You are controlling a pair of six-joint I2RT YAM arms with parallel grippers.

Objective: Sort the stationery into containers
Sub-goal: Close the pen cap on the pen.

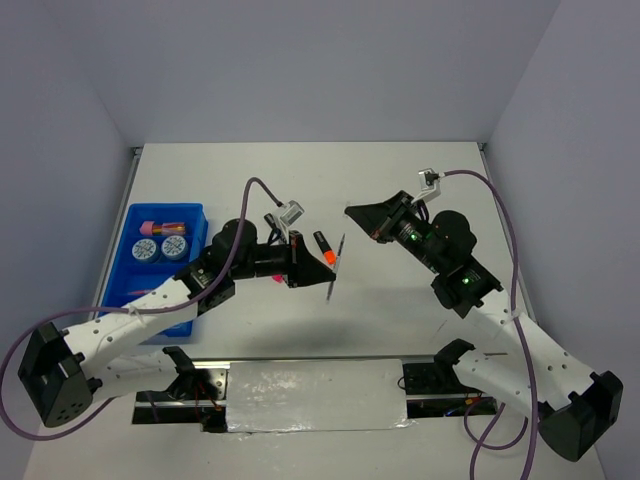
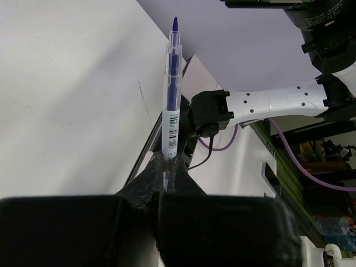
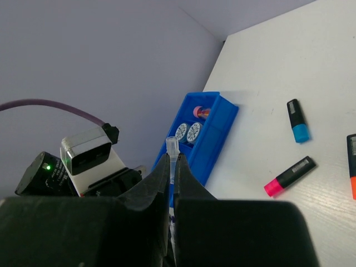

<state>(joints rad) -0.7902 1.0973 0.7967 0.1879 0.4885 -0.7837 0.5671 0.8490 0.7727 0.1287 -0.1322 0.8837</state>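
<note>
starting at the left, the blue tray [image 1: 132, 215] sits on the surface [image 1: 400, 180] with the pink cylinder [image 1: 163, 227] and the two patterned rolls [image 1: 145, 249] already in its far compartments. next comes the left hand [image 2: 167, 167], pressed together on the mid-barrel of a thin pen [image 2: 171, 105]. the pen stands out beyond the fingertips, its blue tip bare, held clear of the surface near the middle. it looks light, stiff and smooth. pinched near the middle it could pivot or slide, so a firm hold would likely be steadier, and the exposed tip should not drag on anything. near that hand lie the stubby markers, well apart from the tray: the pink highlighter [image 3: 290, 176], the blue highlighter [image 3: 297, 121] and the orange highlighter [image 3: 351, 167]. these look short, rigid and light, with flat-sided bodies that should not roll much; gripping across the black body at its middle seems best. furthest right, the right hand [image 3: 172, 167] is pressed together on a slim clear tube [image 3: 172, 146], raised above the surface. whether it is a second pen or a cap i cannot tell. it looks slick and narrow, so a weak squeeze could let it slip.
</note>
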